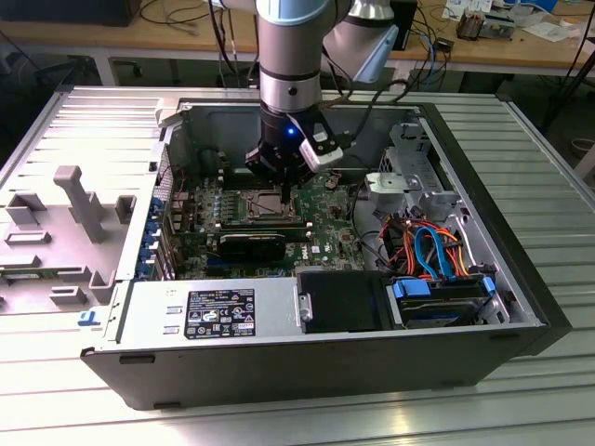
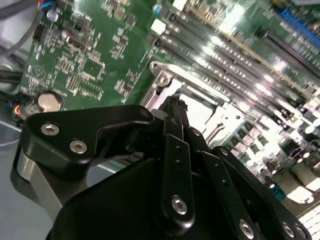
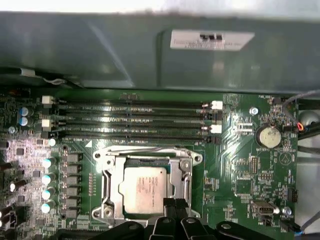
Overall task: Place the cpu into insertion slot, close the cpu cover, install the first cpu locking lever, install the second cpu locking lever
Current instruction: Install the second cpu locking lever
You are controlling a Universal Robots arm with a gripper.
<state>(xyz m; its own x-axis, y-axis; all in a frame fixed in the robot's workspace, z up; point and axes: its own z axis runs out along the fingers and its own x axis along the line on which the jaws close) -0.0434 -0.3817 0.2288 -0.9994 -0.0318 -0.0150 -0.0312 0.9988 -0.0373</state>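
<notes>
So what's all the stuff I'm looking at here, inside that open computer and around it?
computer case: one, dark grey, lying open on a ribbed metal table.
motherboard: one, green, on the case floor.
cpu: one, silver-grey, seated in the insertion slot.
cpu cover: one, silver frame, down around the cpu.
memory slots: eight, black, beside the socket.
coin battery: one, silver, on the board.
drive cables: several, blue and orange, at the exterior view's right.
grey holder: one, at the exterior view's left.
arm: one, grey and blue, above the socket.
hand: one, black, at the cover's edge.
</notes>
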